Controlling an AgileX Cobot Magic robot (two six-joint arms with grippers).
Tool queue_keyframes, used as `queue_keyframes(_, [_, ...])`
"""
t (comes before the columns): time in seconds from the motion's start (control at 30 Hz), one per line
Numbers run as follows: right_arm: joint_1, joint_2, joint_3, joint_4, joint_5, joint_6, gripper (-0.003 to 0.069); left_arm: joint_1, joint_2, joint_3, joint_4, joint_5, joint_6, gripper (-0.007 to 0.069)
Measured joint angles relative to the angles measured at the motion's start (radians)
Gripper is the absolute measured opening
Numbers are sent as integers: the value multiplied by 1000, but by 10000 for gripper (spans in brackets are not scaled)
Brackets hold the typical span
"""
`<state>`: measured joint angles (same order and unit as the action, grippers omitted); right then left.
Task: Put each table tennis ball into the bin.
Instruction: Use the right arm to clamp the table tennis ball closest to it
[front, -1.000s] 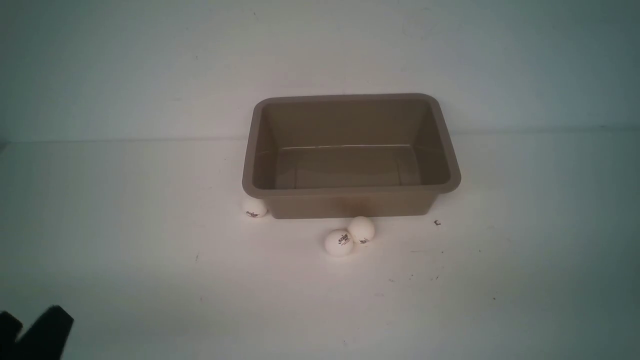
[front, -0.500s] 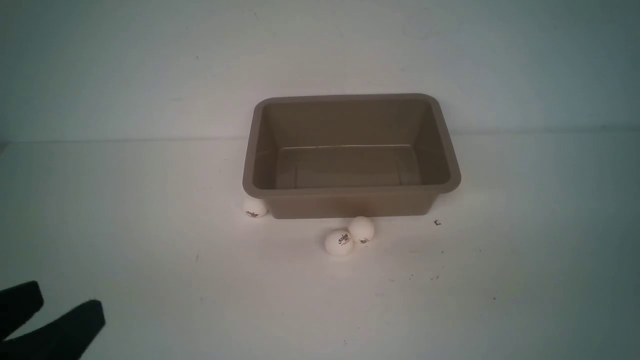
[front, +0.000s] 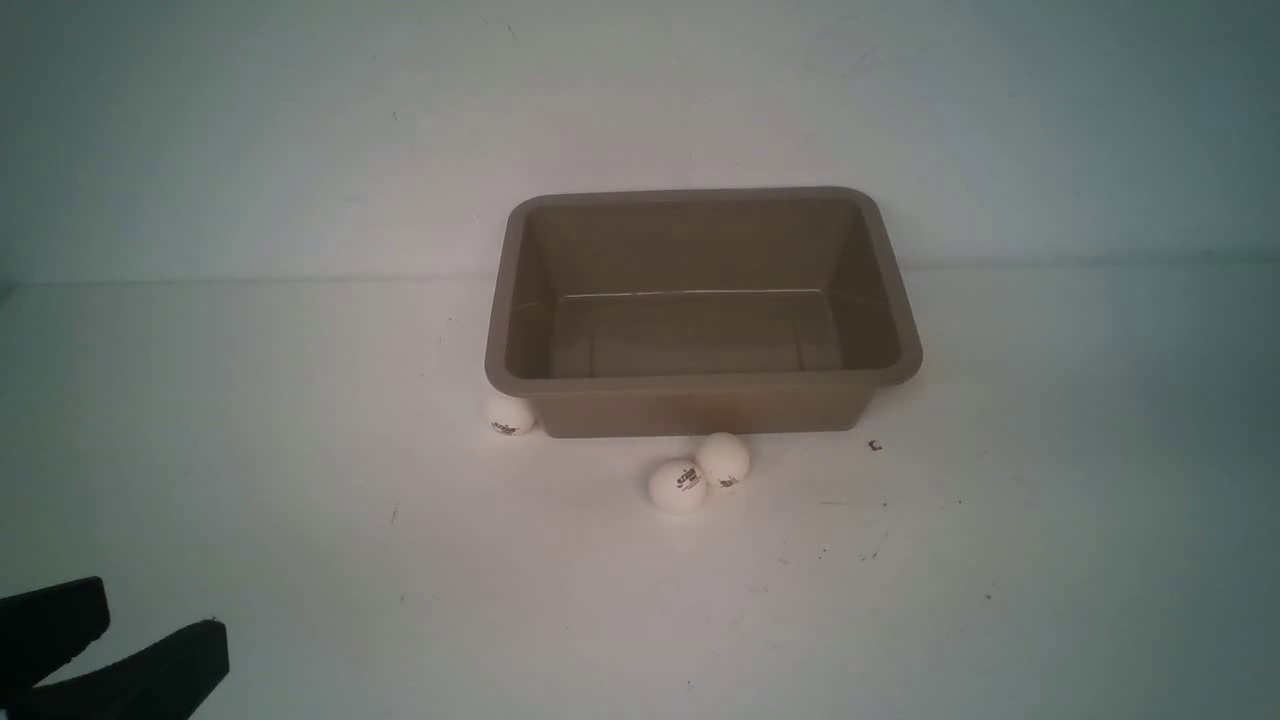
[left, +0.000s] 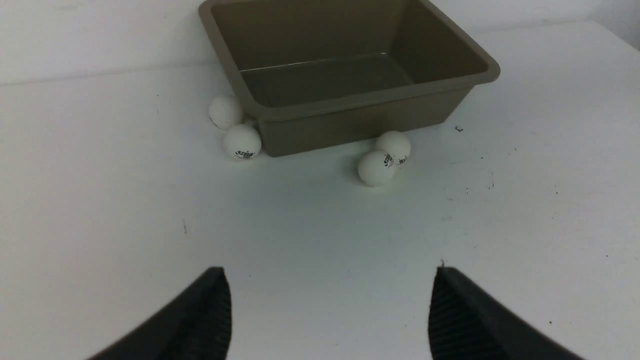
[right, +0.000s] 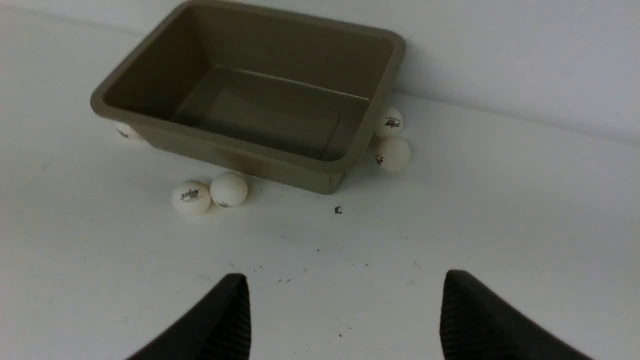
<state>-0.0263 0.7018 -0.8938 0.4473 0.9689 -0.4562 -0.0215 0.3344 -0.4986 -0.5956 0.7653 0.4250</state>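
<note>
The taupe bin (front: 690, 383) stands at mid-table with nothing visible inside it. Several white table tennis balls lie on the table around it. One ball (front: 510, 416) sits at its front left corner, and two touching balls (front: 677, 486) (front: 723, 459) lie just in front. The left wrist view shows another ball (left: 226, 111) along the bin's left side. The right wrist view shows two balls (right: 389, 122) (right: 394, 154) by the bin's right side. My left gripper (front: 155, 625) (left: 330, 272) is open and empty at the near left. My right gripper (right: 346, 275) is open and empty over bare table, out of the front view.
A white wall rises just behind the bin (right: 250, 152). A small dark fleck (front: 874, 445) lies on the white table near the bin's front right corner, with fine specks scattered nearer me.
My left gripper has come further into the front view from the bottom left corner, moving right. The balls and the bin have not moved.
</note>
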Motion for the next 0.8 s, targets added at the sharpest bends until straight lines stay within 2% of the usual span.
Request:
queue_keyframes(0.13, [0,146,-106,-6,61,-80,462,0,0,0,0,21,6,478])
queue_keyframes(0.37, [0,497,-305,-27,133,-138,462,0,0,0,0,1,21,478])
queue_keyframes(0.8, [0,755,-334,-37,71,-259,462,0,0,-1,0,-64,17,478])
